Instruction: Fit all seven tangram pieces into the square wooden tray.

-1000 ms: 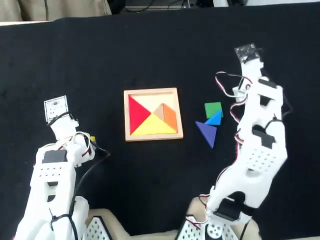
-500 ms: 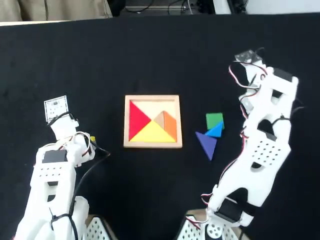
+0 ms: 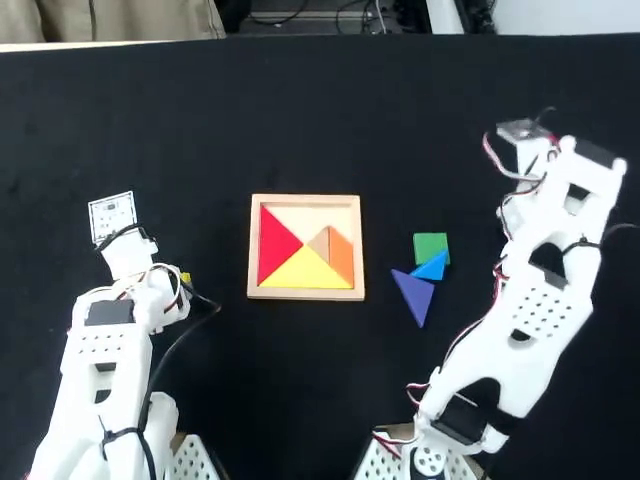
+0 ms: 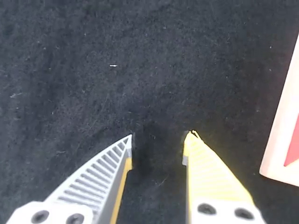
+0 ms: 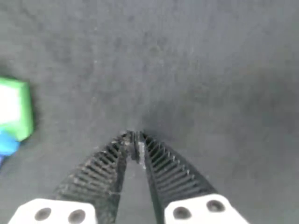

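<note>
The square wooden tray (image 3: 305,202) lies mid-table and holds a red triangle (image 3: 275,242), a yellow triangle (image 3: 303,270), an orange piece (image 3: 343,255) and a small tan triangle (image 3: 319,240). To its right lie a green square (image 3: 431,246), a blue triangle (image 3: 431,267) and a purple triangle (image 3: 414,294). The right arm (image 3: 545,260) stands right of these pieces. My right gripper (image 5: 134,139) is shut on nothing above bare cloth, with the green square (image 5: 14,108) off to one side. My left gripper (image 4: 160,137) is open and empty over the cloth, left of the tray's edge (image 4: 282,135).
The table is covered with black cloth. The left arm (image 3: 110,330) stands at the front left with a white marker tag (image 3: 111,215). The right arm carries a tag (image 3: 520,128) at the back right. Cables and a light surface lie beyond the table's back edge.
The right arm has swung to the right, away from the loose pieces. The tray and loose pieces now sit slightly nearer the front in the view. The left arm has not moved.
</note>
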You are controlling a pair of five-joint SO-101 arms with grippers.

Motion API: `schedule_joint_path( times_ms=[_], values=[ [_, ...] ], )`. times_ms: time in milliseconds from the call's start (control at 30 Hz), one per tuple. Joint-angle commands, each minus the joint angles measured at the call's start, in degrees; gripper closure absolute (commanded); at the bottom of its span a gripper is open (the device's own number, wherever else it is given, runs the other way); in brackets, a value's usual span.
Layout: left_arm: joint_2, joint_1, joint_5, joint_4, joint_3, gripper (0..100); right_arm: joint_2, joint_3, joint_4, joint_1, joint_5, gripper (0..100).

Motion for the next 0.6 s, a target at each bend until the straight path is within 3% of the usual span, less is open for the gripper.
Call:
schedule_joint_path(
  times_ms=[0, 200, 567],
  values=[
    [-0.9, 0.8, -0.3, -0.8, -0.5, 81, -14.9, 1.8, 4.7, -4.8, -2.6, 98.8],
    [-0.9, 0.8, -0.3, -0.8, -0.5, 81, -32.3, 21.8, 4.7, -11.3, -3.6, 98.8],
    [-0.8, 0.8, -0.3, -0.9, -0.5, 81, -71.2, 71.6, -11.8, -22.4, -3.9, 98.6]
  ],
)
